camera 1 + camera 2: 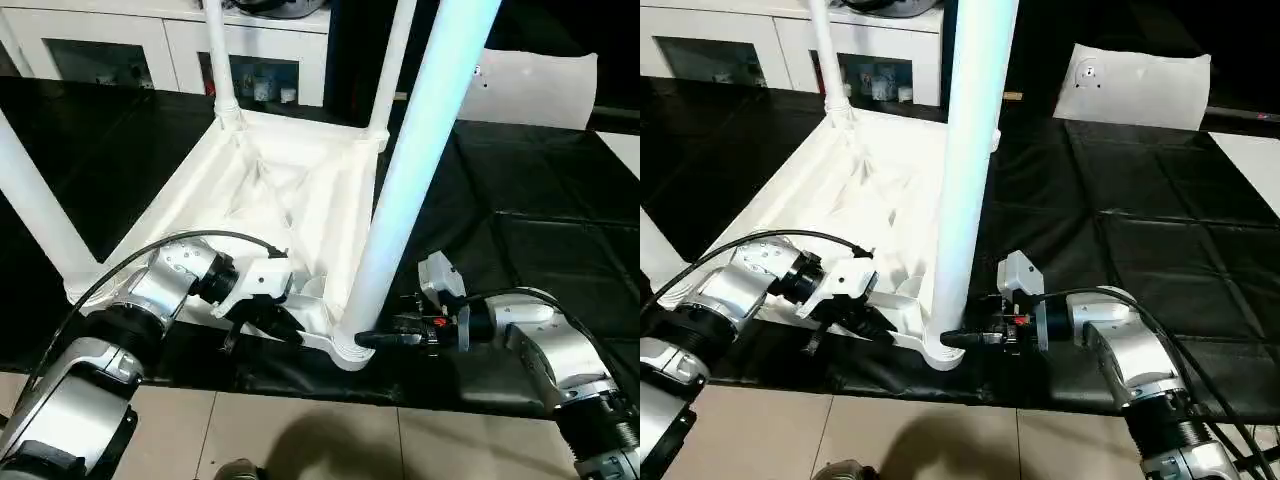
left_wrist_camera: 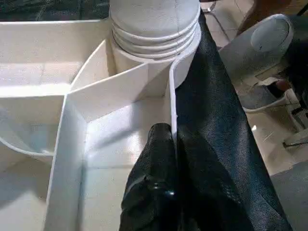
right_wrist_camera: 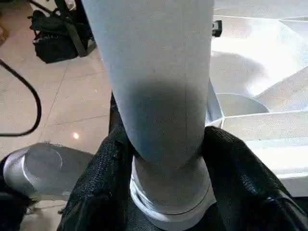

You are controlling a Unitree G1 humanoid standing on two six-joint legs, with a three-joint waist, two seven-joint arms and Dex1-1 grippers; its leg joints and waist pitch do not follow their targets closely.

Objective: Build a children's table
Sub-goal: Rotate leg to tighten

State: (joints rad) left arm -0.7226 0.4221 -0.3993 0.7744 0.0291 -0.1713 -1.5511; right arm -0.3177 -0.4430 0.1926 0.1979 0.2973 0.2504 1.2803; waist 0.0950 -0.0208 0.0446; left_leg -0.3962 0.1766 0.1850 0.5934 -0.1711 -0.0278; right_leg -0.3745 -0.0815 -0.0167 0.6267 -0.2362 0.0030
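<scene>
The white children's table top (image 1: 290, 190) lies upside down on the black mat, ribbed side up. Three legs stand in its sockets at the far left (image 1: 220, 60), far right (image 1: 395, 60) and left (image 1: 30, 200). A fourth, near leg (image 1: 420, 150) rises from the near right corner socket (image 1: 350, 352). My left gripper (image 1: 275, 325) is shut on the thin near rim (image 2: 172, 96) of the top, one finger on each side of the wall. My right gripper (image 1: 958, 340) reaches in from the right, and its fingers (image 3: 110, 163) press both sides of the near leg's base (image 3: 168, 120).
The black mat (image 1: 520, 230) ends at a near edge above pale floor tiles (image 1: 300, 435). A flat whitish bag (image 1: 535, 90) lies at the back right, and white cabinets (image 1: 110, 45) stand behind. A dark bag (image 3: 57, 38) sits on the floor. A black cable (image 1: 150, 250) loops over my left forearm.
</scene>
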